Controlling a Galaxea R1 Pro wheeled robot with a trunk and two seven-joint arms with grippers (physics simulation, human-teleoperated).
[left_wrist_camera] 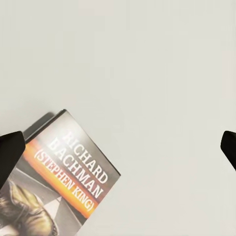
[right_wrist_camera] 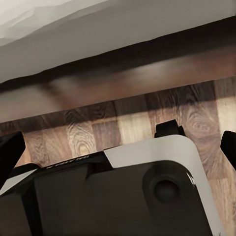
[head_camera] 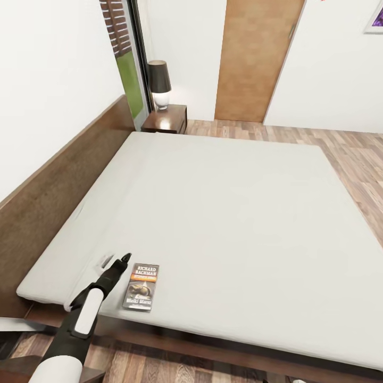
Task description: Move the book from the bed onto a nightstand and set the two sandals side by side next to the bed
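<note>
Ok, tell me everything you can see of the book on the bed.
The book is a thin paperback lying flat, cover up, on the off-white mattress near its front corner on the headboard side. The dark cover carries white "RICHARD BACHMAN" lettering, an orange band reading "(STEPHEN KING)" and a dark picture below. It looks closed and undamaged. The left claw hangs open just beside it, and in the left wrist view the book sits off-centre near one fingertip.

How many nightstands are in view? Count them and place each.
2. One nightstand stands at the bed's far corner by the headboard, with a lamp on it. A second nightstand sits partly in frame at the near end.
</note>
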